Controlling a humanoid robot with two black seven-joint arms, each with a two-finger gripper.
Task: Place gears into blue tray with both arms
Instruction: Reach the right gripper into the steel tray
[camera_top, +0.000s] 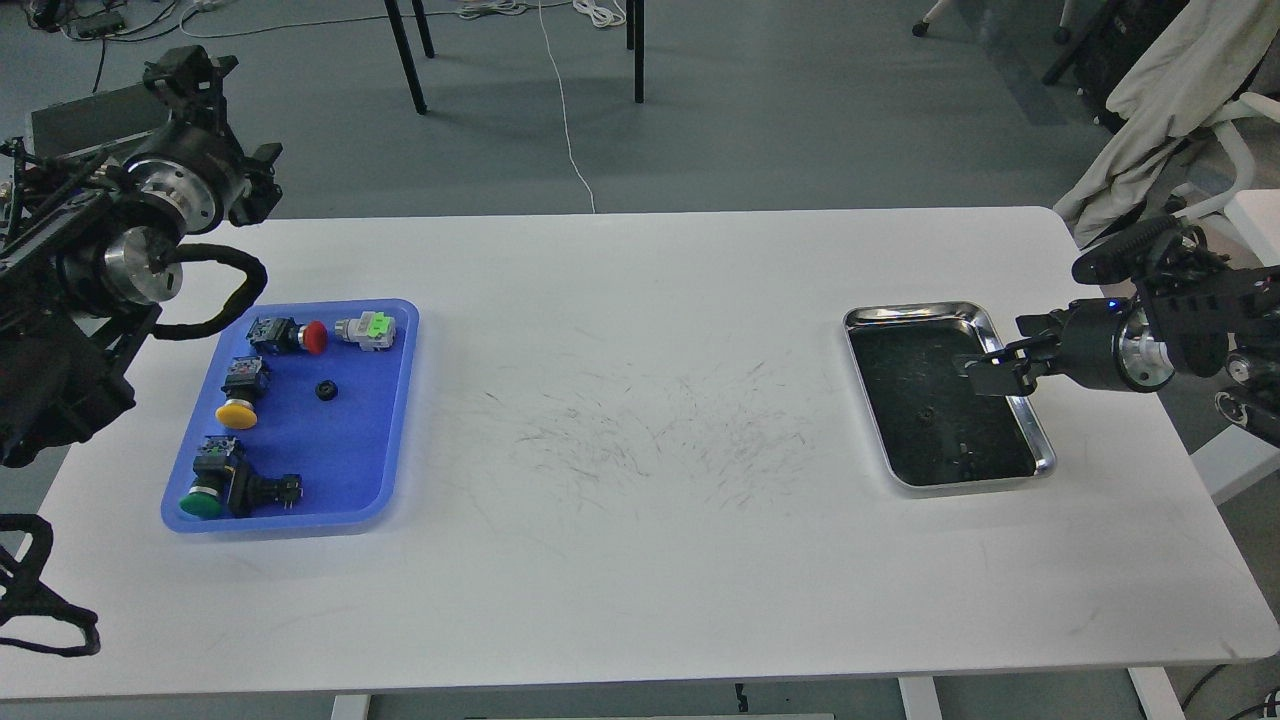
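Note:
One small black gear (325, 390) lies in the middle of the blue tray (352, 455) at the table's left. A second gear (927, 412) shows as a faint dark ring on the dark floor of the steel tray (918, 312) at the right. My right gripper (985, 368) reaches in from the right and hovers over the steel tray's right side, up and to the right of that gear; its fingers are too dark to separate. My left gripper (192, 72) is raised beyond the table's far left corner, away from the blue tray, and its state is unclear.
The blue tray also holds push-button switches: a red-capped switch (290, 335), a green-and-white switch (367, 329), a yellow-capped switch (240, 395), a green-capped switch (208, 485) and a black switch (265, 490). Scuff marks cover the table's white middle (640, 440). Chair legs stand behind.

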